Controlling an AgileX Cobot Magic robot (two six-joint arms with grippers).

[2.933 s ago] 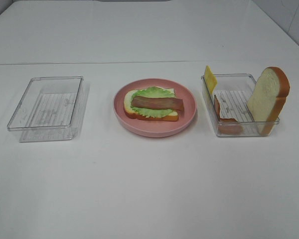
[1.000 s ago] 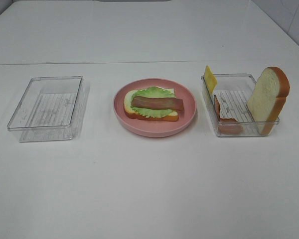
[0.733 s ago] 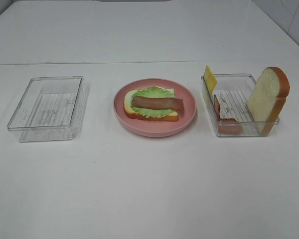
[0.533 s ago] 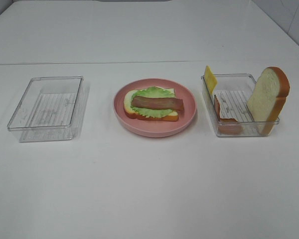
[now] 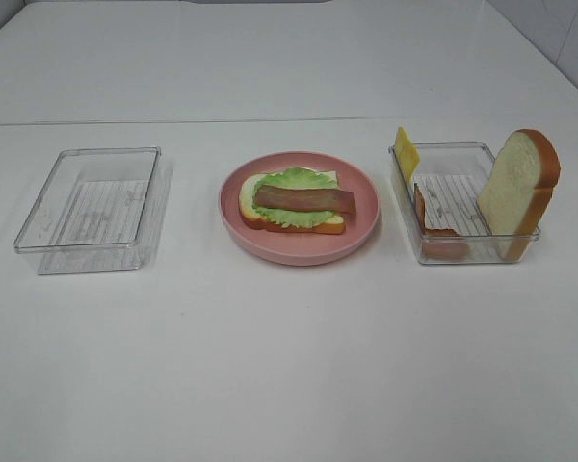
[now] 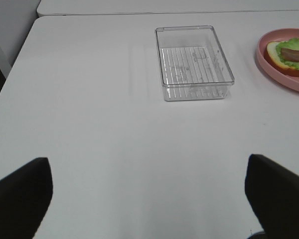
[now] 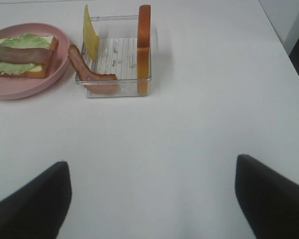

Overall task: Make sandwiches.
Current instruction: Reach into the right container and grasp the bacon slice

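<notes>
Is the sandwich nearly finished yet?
About halfway. Done: the bottom bread, lettuce and one bacon strip are stacked on the pink plate. In hand: nothing; the left fingers and right fingers are open. Left: the cheese, other bacon strip and upright bread slice sit in the tray.

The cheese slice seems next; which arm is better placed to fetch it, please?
Probably the right: the right gripper, open, faces the tray holding the cheese slice, while the left gripper faces the other tray.
</notes>
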